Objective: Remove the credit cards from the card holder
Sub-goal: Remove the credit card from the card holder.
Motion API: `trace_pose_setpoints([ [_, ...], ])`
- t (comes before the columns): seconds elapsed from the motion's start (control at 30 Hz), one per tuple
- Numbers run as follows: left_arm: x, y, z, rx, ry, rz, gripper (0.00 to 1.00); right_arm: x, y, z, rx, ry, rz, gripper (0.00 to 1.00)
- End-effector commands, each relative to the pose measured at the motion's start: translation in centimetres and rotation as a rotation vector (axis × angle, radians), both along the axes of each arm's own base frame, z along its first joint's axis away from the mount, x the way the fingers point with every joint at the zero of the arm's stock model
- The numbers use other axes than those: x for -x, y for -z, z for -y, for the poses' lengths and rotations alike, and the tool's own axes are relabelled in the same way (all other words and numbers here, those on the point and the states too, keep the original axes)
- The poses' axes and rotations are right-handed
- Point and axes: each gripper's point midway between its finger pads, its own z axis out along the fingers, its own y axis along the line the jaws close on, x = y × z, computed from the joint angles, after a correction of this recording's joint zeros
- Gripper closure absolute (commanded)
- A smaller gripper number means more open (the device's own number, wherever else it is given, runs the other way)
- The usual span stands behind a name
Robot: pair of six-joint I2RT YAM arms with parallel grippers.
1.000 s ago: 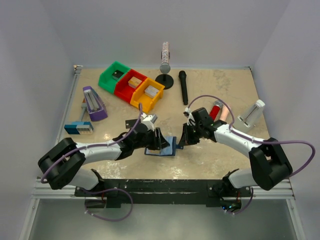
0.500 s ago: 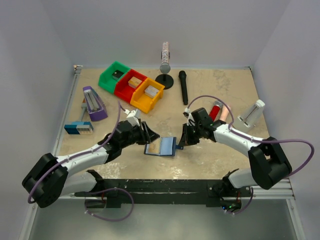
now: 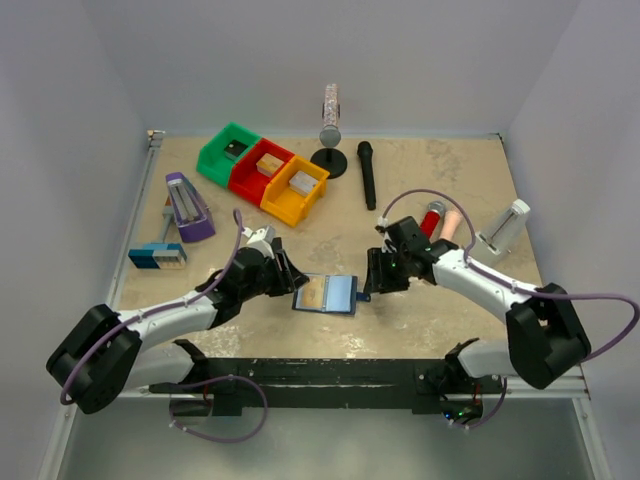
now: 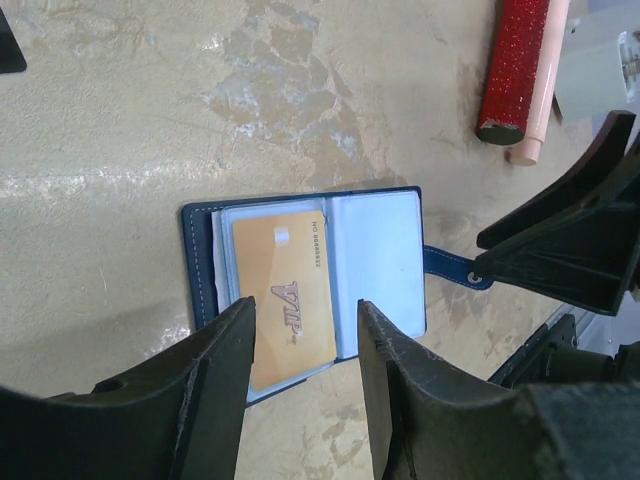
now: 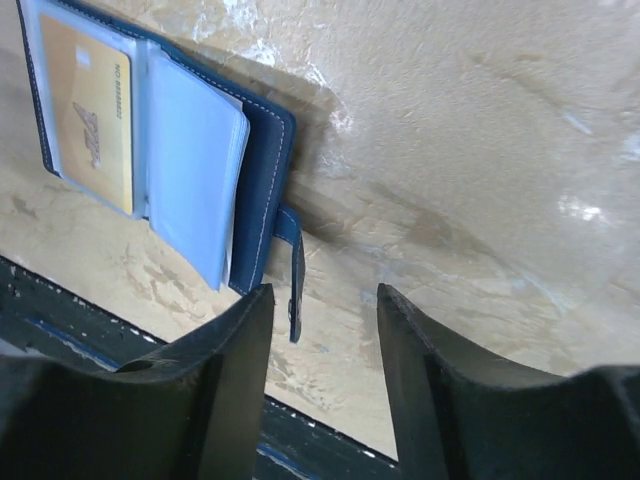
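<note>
The card holder lies open and flat on the table between my two grippers, inner faces up. A tan-gold credit card sits in its left clear pocket; the right pocket looks pale blue, and I see no other credit cards. My left gripper hovers open over the left edge of the holder and touches nothing. My right gripper is open beside the holder's snap tab, which hangs free close to its left finger. In the top view the left gripper is just left of the holder and the right gripper just right.
Green, red and yellow bins holding small blocks stand at the back left. A purple device and a blue-grey block are at the left. A black microphone, a red glitter tube and a white stand lie behind the right arm.
My right gripper has opened and let go of the snap tab. The holder now lies spread flat with the tan-gold card showing. My left gripper has drawn back to the left off the holder.
</note>
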Motion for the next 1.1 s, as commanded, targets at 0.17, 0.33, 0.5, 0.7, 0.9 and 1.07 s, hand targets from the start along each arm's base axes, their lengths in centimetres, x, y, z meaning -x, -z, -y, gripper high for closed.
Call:
trace_pose_setpoints([
  [0.17,-0.4,-1.2,-0.2,0.024,-0.023,0.044,0.51,-2.1,-7.9,0.1,-0.05,0.003,0.238,0.48],
  [0.33,-0.3,-0.8,0.3,0.039,-0.005,0.027,0.52,-1.3,-11.1,-5.0,-0.324,-0.13,0.261,0.74],
  [0.5,-0.3,-0.3,1.0,0.074,0.007,0.009,0.56,-1.5,-9.2,-8.7,-0.507,-0.131,0.136,0.93],
  [0.7,-0.6,1.2,0.9,0.043,-0.003,-0.017,0.61,-2.4,-5.4,-9.7,-0.514,-0.075,0.059,1.0],
  [0.9,-0.2,3.6,-0.2,-0.006,-0.046,-0.071,0.64,-2.3,-1.8,-8.7,-0.416,-0.036,-0.003,1.0],
  [1.07,0.4,4.9,-0.6,-0.019,-0.06,-0.107,0.65,-1.9,0.3,-8.3,-0.396,0.022,-0.06,1.0],
])
